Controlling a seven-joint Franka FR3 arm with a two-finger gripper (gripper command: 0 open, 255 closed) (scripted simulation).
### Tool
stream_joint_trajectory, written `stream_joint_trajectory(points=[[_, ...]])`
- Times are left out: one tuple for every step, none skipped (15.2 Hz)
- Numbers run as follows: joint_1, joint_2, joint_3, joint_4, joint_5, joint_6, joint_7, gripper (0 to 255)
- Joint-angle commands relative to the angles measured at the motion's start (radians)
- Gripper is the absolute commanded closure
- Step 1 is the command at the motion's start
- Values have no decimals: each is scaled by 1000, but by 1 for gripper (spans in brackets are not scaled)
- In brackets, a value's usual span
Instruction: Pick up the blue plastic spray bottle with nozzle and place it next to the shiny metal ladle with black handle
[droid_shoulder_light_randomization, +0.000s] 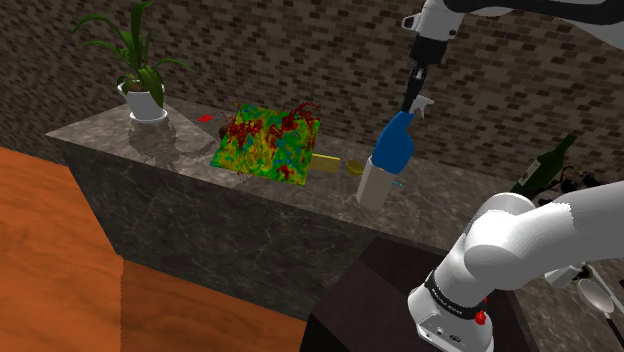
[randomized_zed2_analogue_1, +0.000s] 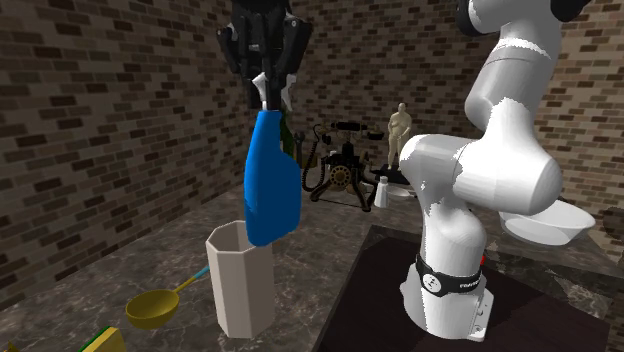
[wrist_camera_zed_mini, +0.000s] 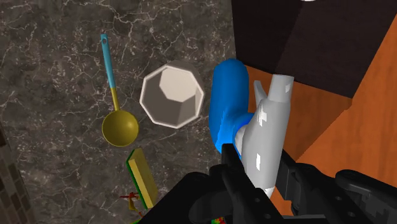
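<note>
Closest to me is the dark stand (droid_shoulder_light_randomization: 375, 305) with the white arm (droid_shoulder_light_randomization: 520, 240) rising from it. Just beside the stand, at the shoulder view's lower right, a white ladle (droid_shoulder_light_randomization: 595, 293) with a thin dark handle lies on the marbled grey counter (droid_shoulder_light_randomization: 120, 135). A little further along, 1 white eight-sided cup (droid_shoulder_light_randomization: 372, 185) stands upright and open. Above it, on the side toward the stand, hangs the blue spray bottle (droid_shoulder_light_randomization: 395, 140), lifted clear of the counter and well apart from the white ladle. The black gripper (droid_shoulder_light_randomization: 413, 95) comes down from above, and its 2 fingers (wrist_camera_zed_mini: 232, 167) are closed narrow around the bottle's grey-white nozzle head (wrist_camera_zed_mini: 270, 127), so the blue body hangs below them, a little tilted. The lower end of the bottle is very near the rim of the cup; I cannot tell if they touch. Beyond the cup lies a yellow ladle (droid_shoulder_light_randomization: 354, 168) with a handle that is partly blue, apart from the cup, and next to it a flat yellow-green piece (wrist_camera_zed_mini: 143, 175). Further on, a colourful mat (droid_shoulder_light_randomization: 265, 140) with red, green and blue patches lies flat. At the far end of the counter, 1 green plant (droid_shoulder_light_randomization: 140, 60) stands in a white pot (droid_shoulder_light_randomization: 147, 103). Behind everything is a dark brick wall (droid_shoulder_light_randomization: 300, 50).
</note>
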Motion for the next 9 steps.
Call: stream_joint_trajectory(points=[[3, 10, 4, 36, 4, -26, 0, 255], [4, 15, 5, 53, 5, -39, -1, 255], [4, 20, 5, 70, 7, -51, -2, 255], [5, 24, 6, 87, 8, -63, -3, 255], [6, 30, 7, 105, 10, -76, -4, 255], [7, 35, 8, 123, 11, -88, -5, 255], [8, 40, 9, 141, 12, -101, -6, 255], [9, 46, 9, 159, 14, -113, -7, 255], [10, 52, 10, 177, 15, -126, -8, 255]])
